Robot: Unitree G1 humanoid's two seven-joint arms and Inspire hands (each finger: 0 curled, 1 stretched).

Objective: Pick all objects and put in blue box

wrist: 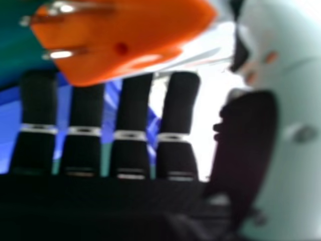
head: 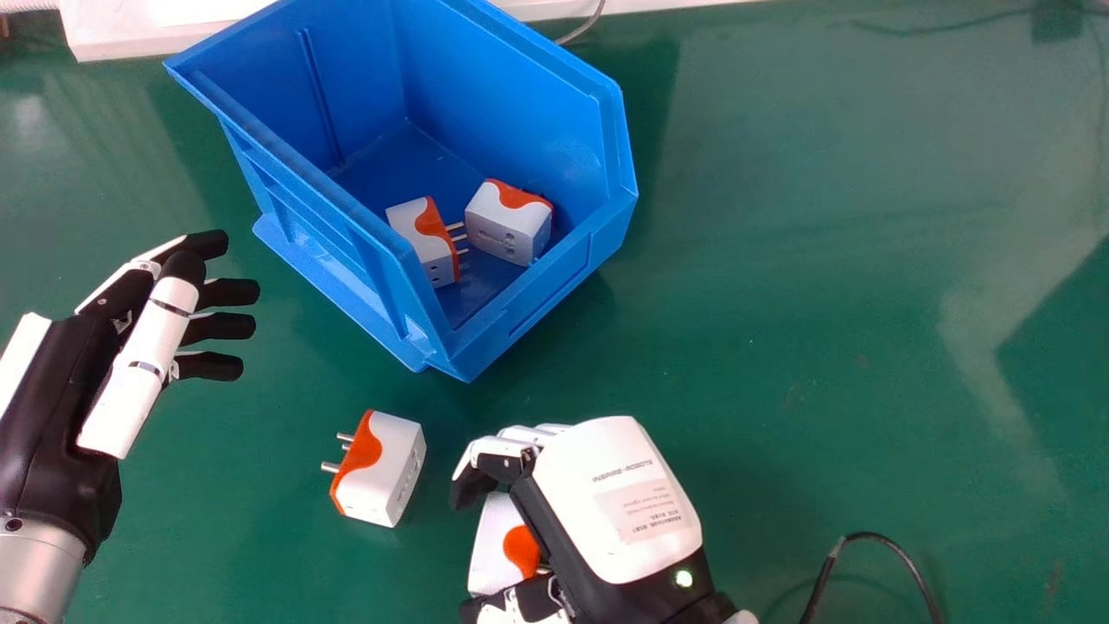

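At the left of the head view, the left hand [head: 143, 355], black and white plastic, is released, fingers extended. Next, a blocky adapter [head: 381, 472], white with a curved orange face and metal pins, lies on the table. Behind it, the ribbed blue plastic box [head: 520, 325] contains two similar adapters [head: 424, 243]. The right hand [head: 619, 503] is closing round another adapter [head: 498, 546]. Rightward, a black cable [head: 823, 576] arches over the smooth, glossy green table [head: 823, 286]; a white ledge [head: 130, 39] stands behind.
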